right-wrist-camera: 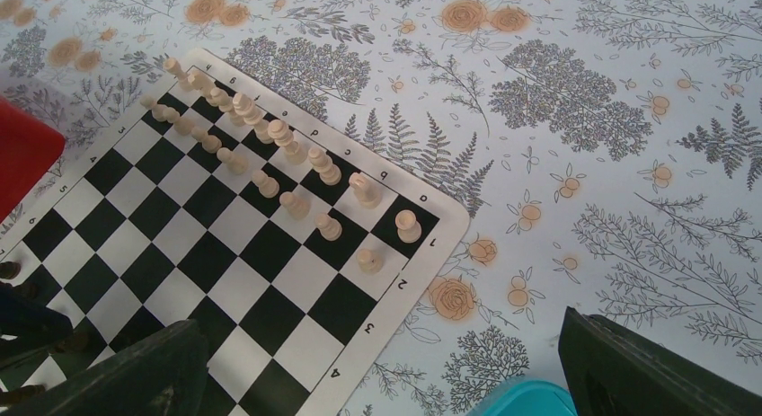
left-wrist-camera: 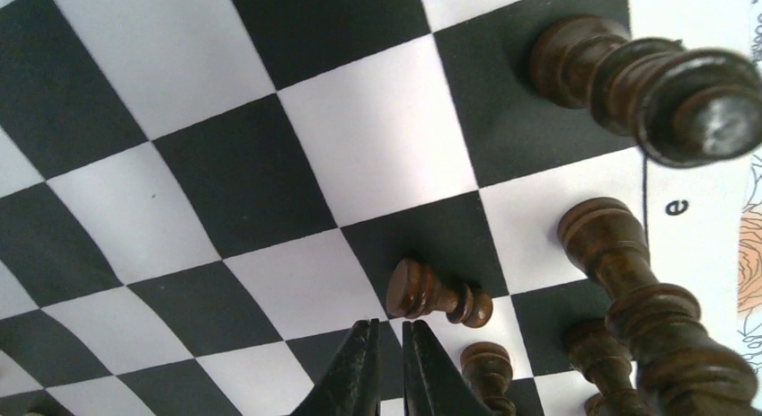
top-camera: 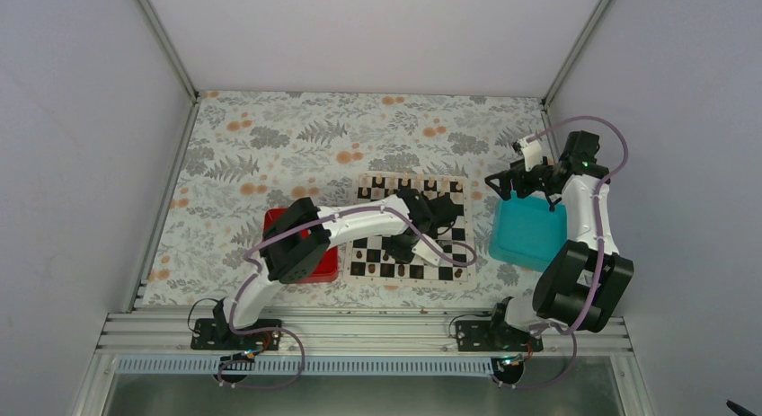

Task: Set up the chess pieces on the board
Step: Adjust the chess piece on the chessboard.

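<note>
**Left claw shut beside a toppled pawn**

Nearest my left wrist lens, the left gripper (left-wrist-camera: 389,333) has its jaws pressed together with nothing between them, low over the board (left-wrist-camera: 234,173). At one o'clock from the tips, a fallen pawn (left-wrist-camera: 438,295) lies on its side, close but not touching.

I judge these dark pieces (left-wrist-camera: 647,84) to be light, stiff turned wood with a smooth finish. A pawn lying down is likely to roll or squirt out of a pinch. I would take it across the narrow waist under the head, never on the rounded base.

Counting that view, I see four dark pieces standing toward three o'clock plus the fallen one. More may be hidden under the arm in the overhead view.

From the right wrist I count sixteen pale pieces (right-wrist-camera: 280,133), in two rows of eight along the board's far edge. There is one board, with one red tray (top-camera: 329,265) at its nine o'clock and one teal tray (top-camera: 528,234) at its three o'clock.

The right gripper (right-wrist-camera: 386,362) is spread wide and empty above the cloth just beyond the teal tray.
</note>
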Robot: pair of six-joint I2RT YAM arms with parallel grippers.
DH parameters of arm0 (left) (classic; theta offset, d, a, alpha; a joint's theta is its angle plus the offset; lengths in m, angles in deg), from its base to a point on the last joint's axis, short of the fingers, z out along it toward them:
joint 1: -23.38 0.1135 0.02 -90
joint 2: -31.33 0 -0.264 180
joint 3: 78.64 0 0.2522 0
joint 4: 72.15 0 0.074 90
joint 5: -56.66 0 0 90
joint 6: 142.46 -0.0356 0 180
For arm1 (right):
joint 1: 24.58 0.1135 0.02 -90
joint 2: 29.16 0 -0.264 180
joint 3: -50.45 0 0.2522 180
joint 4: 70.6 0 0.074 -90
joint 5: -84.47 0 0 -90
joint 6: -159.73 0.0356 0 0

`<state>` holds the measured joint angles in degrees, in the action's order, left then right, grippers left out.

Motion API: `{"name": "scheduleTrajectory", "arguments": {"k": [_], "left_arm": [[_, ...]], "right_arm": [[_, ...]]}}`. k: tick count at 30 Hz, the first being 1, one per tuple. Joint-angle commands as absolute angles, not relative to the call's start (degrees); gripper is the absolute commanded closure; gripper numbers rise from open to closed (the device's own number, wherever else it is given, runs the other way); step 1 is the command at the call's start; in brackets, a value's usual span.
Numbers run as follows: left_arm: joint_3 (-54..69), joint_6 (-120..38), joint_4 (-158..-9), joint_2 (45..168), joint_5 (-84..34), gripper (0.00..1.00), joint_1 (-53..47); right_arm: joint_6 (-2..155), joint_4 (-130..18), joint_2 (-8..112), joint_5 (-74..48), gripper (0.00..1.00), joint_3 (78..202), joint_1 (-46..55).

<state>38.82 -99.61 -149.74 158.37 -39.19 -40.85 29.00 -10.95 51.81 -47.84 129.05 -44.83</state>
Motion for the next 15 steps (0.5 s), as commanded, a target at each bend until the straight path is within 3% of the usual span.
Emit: {"name": "scheduleTrajectory", "arguments": {"k": [1, 10, 15], "left_arm": [[40.45, -99.7, -149.28, 155.05, -41.81, 0.89, -39.85], [48.85, -99.59, -155.4, 147.89, -43.65, 0.81, -37.67], [51.72, -99.04, -157.05, 140.48, -45.81, 0.72, -32.85]], "right_arm": [[27.74, -11.04, 51.74, -48.25, 0.0, 129.08, -44.4], [23.33, -4.04, 53.28, -44.07, 0.0, 136.89, -43.57], [17.36, 7.24, 55.4, -37.35, 0.0, 148.68, -35.26]]}}
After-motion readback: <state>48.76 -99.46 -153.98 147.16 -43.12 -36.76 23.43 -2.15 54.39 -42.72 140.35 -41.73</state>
